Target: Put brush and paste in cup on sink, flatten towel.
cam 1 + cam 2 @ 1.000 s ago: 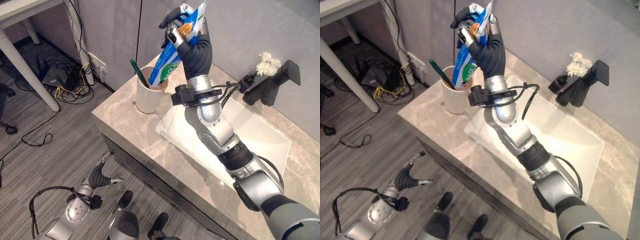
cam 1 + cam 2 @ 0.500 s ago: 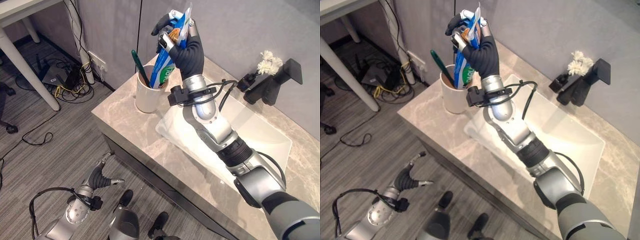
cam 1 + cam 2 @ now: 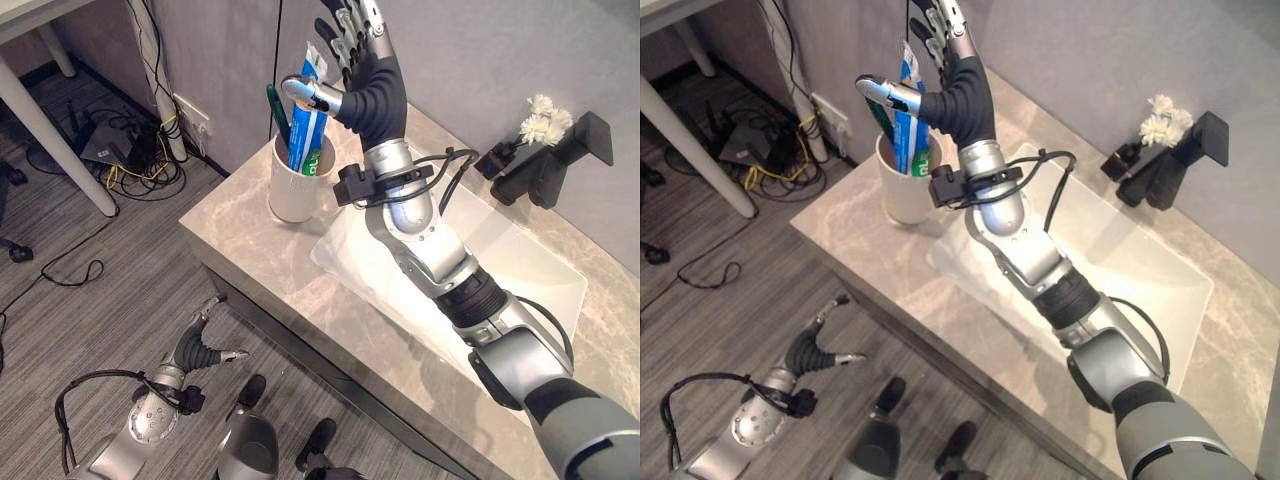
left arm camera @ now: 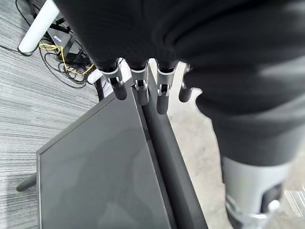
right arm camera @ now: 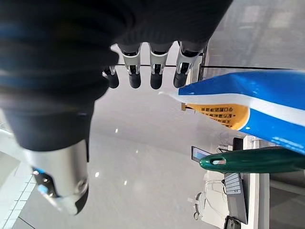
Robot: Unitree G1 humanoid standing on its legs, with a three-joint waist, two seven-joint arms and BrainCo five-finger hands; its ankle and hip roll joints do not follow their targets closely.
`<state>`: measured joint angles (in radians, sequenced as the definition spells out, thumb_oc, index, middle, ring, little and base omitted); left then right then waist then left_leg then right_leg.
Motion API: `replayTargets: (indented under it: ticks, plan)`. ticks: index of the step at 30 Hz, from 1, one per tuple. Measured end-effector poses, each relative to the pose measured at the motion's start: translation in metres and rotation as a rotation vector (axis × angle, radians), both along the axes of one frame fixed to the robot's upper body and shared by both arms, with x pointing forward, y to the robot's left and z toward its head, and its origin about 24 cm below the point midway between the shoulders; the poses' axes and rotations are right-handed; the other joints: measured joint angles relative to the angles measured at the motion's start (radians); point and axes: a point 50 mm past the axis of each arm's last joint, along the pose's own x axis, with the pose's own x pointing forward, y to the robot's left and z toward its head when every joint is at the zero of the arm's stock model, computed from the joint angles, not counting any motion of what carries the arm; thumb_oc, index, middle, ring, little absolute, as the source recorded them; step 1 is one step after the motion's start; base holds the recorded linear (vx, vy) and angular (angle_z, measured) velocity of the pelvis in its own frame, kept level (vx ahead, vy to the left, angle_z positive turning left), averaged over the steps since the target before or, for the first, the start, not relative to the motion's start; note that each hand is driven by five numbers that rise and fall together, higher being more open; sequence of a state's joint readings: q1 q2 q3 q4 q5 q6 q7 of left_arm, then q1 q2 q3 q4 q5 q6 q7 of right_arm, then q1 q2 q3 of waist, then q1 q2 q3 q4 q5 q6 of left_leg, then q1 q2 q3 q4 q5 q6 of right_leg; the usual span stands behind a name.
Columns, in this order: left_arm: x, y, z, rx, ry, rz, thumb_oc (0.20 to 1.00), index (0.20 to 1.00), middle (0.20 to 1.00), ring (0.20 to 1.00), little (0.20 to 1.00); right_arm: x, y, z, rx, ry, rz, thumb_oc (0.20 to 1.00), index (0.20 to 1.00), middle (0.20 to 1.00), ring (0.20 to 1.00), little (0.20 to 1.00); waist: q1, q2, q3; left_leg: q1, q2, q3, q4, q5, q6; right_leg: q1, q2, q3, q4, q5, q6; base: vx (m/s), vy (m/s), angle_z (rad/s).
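The grey marble counter (image 3: 250,235) is carrying a white cup (image 3: 297,185) beside the sink (image 3: 530,265). A blue-and-white paste tube (image 3: 308,112) and a green brush (image 3: 277,108) are standing upright in the cup. The right hand (image 3: 362,62) is hovering above, fingers spread. The left hand (image 3: 196,347) is held in front of the counter, fingers relaxed.
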<state>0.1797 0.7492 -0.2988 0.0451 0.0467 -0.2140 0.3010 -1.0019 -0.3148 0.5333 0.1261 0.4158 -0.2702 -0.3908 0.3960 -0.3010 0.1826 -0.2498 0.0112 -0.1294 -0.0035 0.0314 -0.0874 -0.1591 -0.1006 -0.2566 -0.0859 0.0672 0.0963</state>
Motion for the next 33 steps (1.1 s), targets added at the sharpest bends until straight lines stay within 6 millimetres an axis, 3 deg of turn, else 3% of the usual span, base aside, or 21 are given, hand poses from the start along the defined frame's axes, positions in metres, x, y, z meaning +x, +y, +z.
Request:
replayTargets:
  ticks: [5,7,9,10,11,12,13,14,15,16,17,19,21,25,26,28,30,31,33]
  plan:
    - [0.001,-0.002,0.003,-0.006,-0.012,-0.008,1.0,1.0,1.0,1.0,1.0,0.0,-0.002,0.002,0.016,-0.012,-0.031,1.0,1.0,1.0,1.0,1.0,0.0,0.004,0.003,0.0,-0.001,0.0,0.001,0.002,0.004,0.001,0.0,0.0,0.0,0.0,0.0,0.0,0.0,0.0]
    - [0.002,-0.005,0.006,-0.013,-0.027,-0.018,1.0,1.0,1.0,1.0,1.0,-0.004,-0.016,0.013,0.079,-0.067,-0.095,1.0,1.0,1.0,1.0,1.0,0.002,0.023,0.017,0.004,-0.003,-0.001,0.003,0.003,0.004,0.007,-0.002,-0.001,0.0,0.001,-0.001,0.02,0.004,0.04]
    - [0.006,-0.006,0.009,-0.014,-0.041,-0.024,1.0,1.0,1.0,1.0,1.0,-0.021,-0.063,0.033,0.144,-0.223,-0.273,1.0,1.0,1.0,1.0,1.0,0.0,0.058,0.029,0.036,-0.005,-0.005,0.005,0.001,0.007,0.042,-0.009,-0.002,0.0,0.0,0.0,0.01,0.034,0.12]
    - [0.006,-0.005,0.01,-0.005,-0.043,-0.029,1.0,1.0,1.0,1.0,1.0,-0.042,-0.107,0.036,0.206,-0.329,-0.439,1.0,1.0,1.0,1.0,1.0,-0.008,0.086,0.02,0.063,-0.011,-0.006,0.001,0.0,0.01,0.067,-0.017,0.01,0.001,-0.001,0.002,-0.04,0.152,-0.08]
    - [0.003,0.001,0.009,0.011,-0.033,-0.015,1.0,1.0,1.0,1.0,1.0,-0.057,-0.136,0.024,0.282,-0.358,-0.565,1.0,1.0,1.0,1.0,1.0,-0.029,0.108,0.007,0.09,-0.019,0.012,-0.001,-0.005,0.017,0.084,-0.025,0.039,0.001,-0.001,0.002,-0.01,0.176,-0.4]
    - [-0.007,0.003,-0.002,-0.026,-0.009,0.052,1.0,1.0,1.0,1.0,1.0,-0.069,-0.159,-0.02,0.259,-0.269,-0.726,1.0,1.0,1.0,1.0,1.0,-0.092,0.142,-0.012,0.119,-0.025,0.05,0.015,-0.013,0.033,0.087,-0.024,0.072,0.015,0.01,0.019,-0.01,0.206,-1.0]
    - [-0.028,0.018,-0.012,-0.038,0.033,0.16,1.0,1.0,1.0,1.0,1.0,-0.089,-0.188,-0.069,0.176,-0.132,-0.926,1.0,1.0,1.0,1.0,1.0,-0.125,0.16,-0.03,0.155,-0.021,0.104,-0.003,-0.019,0.044,0.1,-0.041,0.126,0.012,0.012,0.028,0.06,0.15,-1.21]
    - [-0.038,0.024,-0.018,-0.036,0.064,0.196,1.0,1.0,1.0,1.0,1.0,-0.1,-0.208,-0.086,0.181,-0.074,-1.071,1.0,1.0,1.0,1.0,1.0,-0.166,0.174,-0.036,0.17,-0.027,0.14,-0.005,-0.024,0.053,0.101,-0.037,0.155,0.002,0.018,0.031,0.05,0.149,-1.14]
    - [-0.057,0.031,-0.029,-0.036,0.126,0.25,1.0,1.0,1.0,1.0,1.0,-0.14,-0.246,-0.104,0.049,-0.099,-1.396,1.0,1.0,1.0,1.0,1.0,-0.227,0.218,-0.064,0.193,-0.031,0.166,-0.018,-0.031,0.062,0.105,-0.042,0.18,0.002,0.018,0.035,0.01,0.179,-0.85]
    - [-0.075,0.036,-0.04,-0.021,0.2,0.279,1.0,1.0,1.0,1.0,1.0,-0.154,-0.263,-0.102,0.01,-0.149,-1.549,1.0,1.0,1.0,1.0,1.0,-0.275,0.232,-0.098,0.204,-0.031,0.183,-0.037,-0.034,0.061,0.103,-0.04,0.206,0.002,0.015,0.039,-0.02,0.127,-0.57]
    - [-0.079,0.038,-0.046,-0.012,0.23,0.287,1.0,1.0,1.0,1.0,1.0,-0.158,-0.269,-0.102,-0.019,-0.175,-1.609,1.0,1.0,1.0,1.0,1.0,-0.296,0.236,-0.122,0.214,-0.03,0.193,-0.038,-0.032,0.062,0.097,-0.04,0.216,0.006,0.015,0.041,-0.07,0.148,-0.45]
    - [-0.084,0.038,-0.059,0.014,0.297,0.267,1.0,1.0,1.0,1.0,1.0,-0.15,-0.277,-0.12,-0.07,-0.107,-1.667,1.0,1.0,1.0,1.0,1.0,-0.324,0.234,-0.161,0.219,-0.031,0.205,-0.036,-0.029,0.062,0.083,-0.032,0.233,0.014,0.02,0.041,-0.07,0.087,-0.2]
    - [-0.079,0.032,-0.063,0.019,0.311,0.219,1.0,1.0,1.0,1.0,1.0,-0.145,-0.278,-0.157,-0.158,0.068,-1.662,1.0,1.0,1.0,1.0,1.0,-0.318,0.215,-0.167,0.211,-0.027,0.2,-0.045,-0.027,0.062,0.057,-0.039,0.243,0.033,0.012,0.041,-0.08,0.089,-0.15]
    - [-0.079,0.013,-0.064,0.009,0.316,0.093,1.0,1.0,1.0,1.0,1.0,-0.151,-0.283,-0.2,-0.088,0.291,-1.726,1.0,1.0,1.0,1.0,1.0,-0.333,0.196,-0.172,0.192,-0.045,0.226,-0.056,-0.014,0.068,0.014,-0.055,0.267,0.033,0.012,0.05,-0.08,0.075,-0.25]
    - [-0.079,0.009,-0.061,-0.001,0.306,0.055,1.0,1.0,1.0,1.0,1.0,-0.157,-0.289,-0.226,-0.094,0.425,-1.762,1.0,1.0,1.0,1.0,1.0,-0.338,0.188,-0.165,0.192,-0.046,0.235,-0.062,-0.011,0.078,0.016,-0.061,0.275,0.03,-0.001,0.07,-0.1,0.036,-0.21]
    - [-0.079,0.01,-0.061,0.002,0.305,0.045,1.0,1.0,1.0,1.0,1.0,-0.161,-0.293,-0.243,-0.078,0.525,-1.782,1.0,1.0,1.0,1.0,1.0,-0.356,0.203,-0.158,0.195,-0.044,0.262,-0.078,0.003,0.098,0.007,-0.065,0.274,0.034,-0.013,0.085,-0.1,0.028,-0.28]
    - [-0.078,0.015,-0.058,0.025,0.301,0.042,1.0,1.0,1.0,1.0,1.0,-0.165,-0.294,-0.268,-0.107,0.657,-1.783,1.0,1.0,1.0,1.0,1.0,-0.356,0.181,-0.155,0.196,-0.053,0.293,-0.074,0.005,0.102,-0.014,-0.075,0.276,0.039,-0.01,0.087,-0.1,0.02,-0.42]
    - [-0.079,0.017,-0.058,0.027,0.3,0.049,1.0,1.0,1.0,1.0,1.0,-0.171,-0.291,-0.302,-0.174,0.849,-1.764,1.0,1.0,1.0,1.0,1.0,-0.351,0.18,-0.15,0.198,-0.046,0.312,-0.075,0.006,0.103,-0.015,-0.077,0.275,0.035,-0.024,0.111,-0.12,0.023,-0.43]
    - [-0.081,0.017,-0.058,0.025,0.299,0.056,1.0,1.0,1.0,1.0,1.0,-0.182,-0.286,-0.325,-0.198,0.978,-1.745,1.0,1.0,1.0,1.0,1.0,-0.353,0.172,-0.135,0.204,-0.047,0.345,-0.071,0.008,0.105,-0.027,-0.073,0.269,0.038,-0.031,0.118,-0.11,0.053,-0.46]
